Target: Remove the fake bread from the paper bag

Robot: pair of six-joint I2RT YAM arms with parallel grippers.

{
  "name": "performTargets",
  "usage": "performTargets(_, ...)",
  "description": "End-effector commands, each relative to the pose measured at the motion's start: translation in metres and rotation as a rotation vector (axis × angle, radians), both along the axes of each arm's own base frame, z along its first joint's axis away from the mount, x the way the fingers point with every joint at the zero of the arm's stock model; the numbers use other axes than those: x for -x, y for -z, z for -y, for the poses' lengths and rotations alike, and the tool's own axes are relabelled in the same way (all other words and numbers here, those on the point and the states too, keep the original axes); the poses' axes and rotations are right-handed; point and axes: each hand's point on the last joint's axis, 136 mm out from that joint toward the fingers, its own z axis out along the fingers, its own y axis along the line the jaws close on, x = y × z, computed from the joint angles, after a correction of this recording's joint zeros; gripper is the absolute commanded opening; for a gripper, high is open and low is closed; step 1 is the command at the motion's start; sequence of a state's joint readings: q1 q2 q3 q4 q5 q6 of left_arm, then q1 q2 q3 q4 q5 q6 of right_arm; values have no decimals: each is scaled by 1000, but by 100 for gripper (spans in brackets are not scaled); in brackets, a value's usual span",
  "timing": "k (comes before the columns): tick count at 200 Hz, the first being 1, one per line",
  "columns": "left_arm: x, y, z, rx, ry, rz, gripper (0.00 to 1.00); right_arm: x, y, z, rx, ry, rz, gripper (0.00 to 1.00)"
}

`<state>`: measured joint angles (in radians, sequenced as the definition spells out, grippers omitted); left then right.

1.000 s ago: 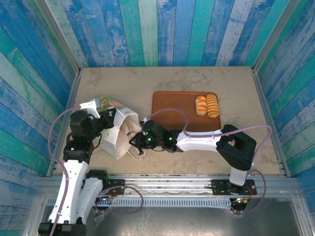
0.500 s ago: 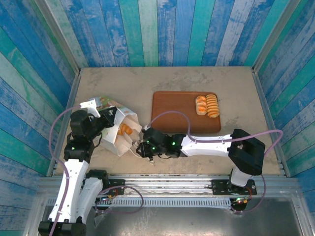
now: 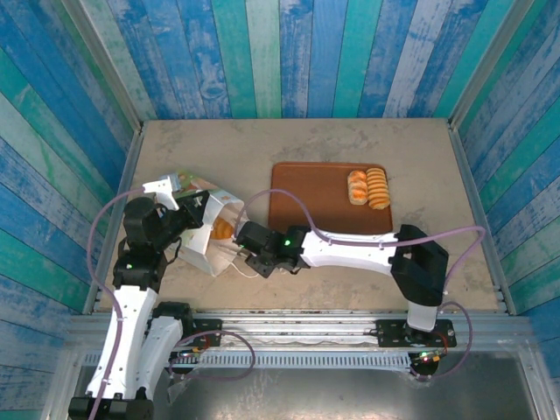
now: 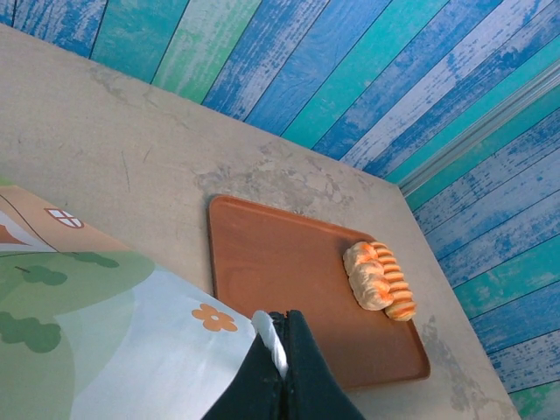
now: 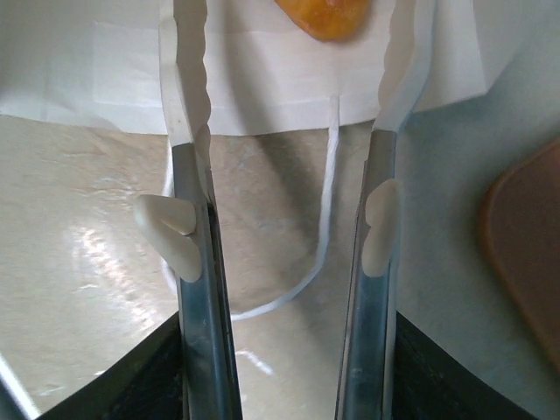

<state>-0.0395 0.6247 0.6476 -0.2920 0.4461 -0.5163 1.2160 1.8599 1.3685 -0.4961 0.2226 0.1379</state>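
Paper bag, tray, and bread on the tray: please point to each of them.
paper bag [image 3: 199, 254], top view, on its white side wall.
tray [image 3: 306, 197], top view, on its bare brown floor.
bread [image 3: 378, 188], top view, on the striped roll on the tray.

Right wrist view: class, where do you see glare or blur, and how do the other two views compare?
Right wrist view: a bright sheen on the table at lower left, and the right gripper looks soft, being close to the lens. Left wrist view: the tray is crisp, the paper bag print slightly soft. Top external view: even light, faint shadows.
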Motion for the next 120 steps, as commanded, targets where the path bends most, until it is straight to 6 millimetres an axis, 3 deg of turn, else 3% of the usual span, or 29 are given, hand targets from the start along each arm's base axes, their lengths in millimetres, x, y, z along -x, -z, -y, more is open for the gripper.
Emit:
performTargets(1,4,-17,1,-10,11,62,0,-16,-3,0,136,-89,130,54)
performTargets(30,6,-18,2,-14,17,60,0,-32,2,-7,210,-99,181,55)
performTargets(68,8,-17,2,-3,18,62,0,-33,18,-17,245,-127,130,50)
performTargets(98,8,-16,0,-2,5,61,0,-25,1,-17,177,-97,93,30)
performTargets(120,7,-14,-2,4,-11,53,0,-15,-22,-11,107,-76,72,26)
